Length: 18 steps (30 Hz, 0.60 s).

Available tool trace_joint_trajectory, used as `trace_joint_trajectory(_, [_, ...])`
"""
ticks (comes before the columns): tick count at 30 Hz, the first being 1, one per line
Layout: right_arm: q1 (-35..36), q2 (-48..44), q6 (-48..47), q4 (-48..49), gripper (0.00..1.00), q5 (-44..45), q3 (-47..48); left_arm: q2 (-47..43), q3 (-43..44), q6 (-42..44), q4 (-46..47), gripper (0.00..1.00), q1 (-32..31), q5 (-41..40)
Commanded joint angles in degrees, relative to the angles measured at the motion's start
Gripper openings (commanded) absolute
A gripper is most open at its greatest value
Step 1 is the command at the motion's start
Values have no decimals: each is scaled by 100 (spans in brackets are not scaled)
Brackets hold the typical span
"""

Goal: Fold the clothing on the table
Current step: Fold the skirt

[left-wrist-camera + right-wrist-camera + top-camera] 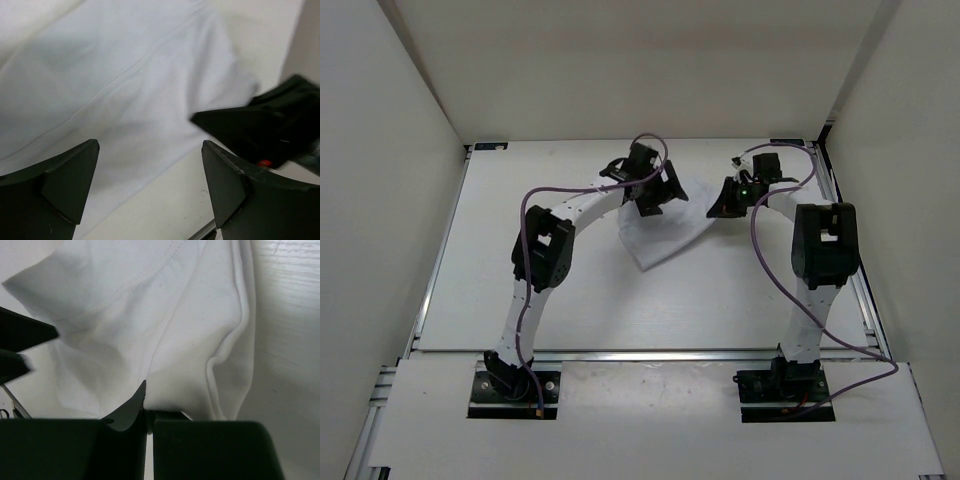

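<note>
The left claw [150, 150] stands wide apart and holds nothing. The clothing [125, 90] spreads beneath and ahead of it, a stitched seam running slantwise across the fabric between the two fingers. Whether the fingertips touch the fabric cannot be told.

The right claw [145, 400] is pressed together, clamped on an edge of the clothing. From its tips the fabric rises in folds, with a thick rolled hem just to the right of them.

The two claws are near each other, the right one's dark body just beyond the left one's right finger. The clothing lies on the worktop [570, 300] between and under both claws, at its far side.
</note>
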Motion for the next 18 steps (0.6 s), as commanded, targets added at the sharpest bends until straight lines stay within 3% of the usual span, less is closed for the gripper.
trace_joint_trajectory(1, [-54, -326, -29, 146, 0, -30, -75, -743, 728, 430, 105, 0, 40, -95])
trace_joint_trajectory(3, [-97, -343, 23, 163, 0, -38, -75, -962, 537, 282, 447, 2, 93, 134])
trace_joint_trajectory(6, [-124, -344, -29, 146, 0, -56, -66, -1435, -130, 27, 1158, 38, 128, 117])
trace_joint_trajectory(8, [-115, -370, -56, 146, 0, -29, -31, -1709, -632, -61, 1562, 45, 146, 126])
trace_joint_trajectory(10, [-150, -344, -12, 129, 0, -56, -48, -2007, -1079, -132, 2063, 71, 233, 240])
trace_joint_trajectory(11, [-167, -387, -29, 137, 0, -73, -40, -2087, -1308, -132, 2378, 98, 208, 318])
trace_joint_trajectory(18, [-194, -405, -56, 172, 0, -82, -66, -3028, -2576, 9, 4427, 99, 321, 232])
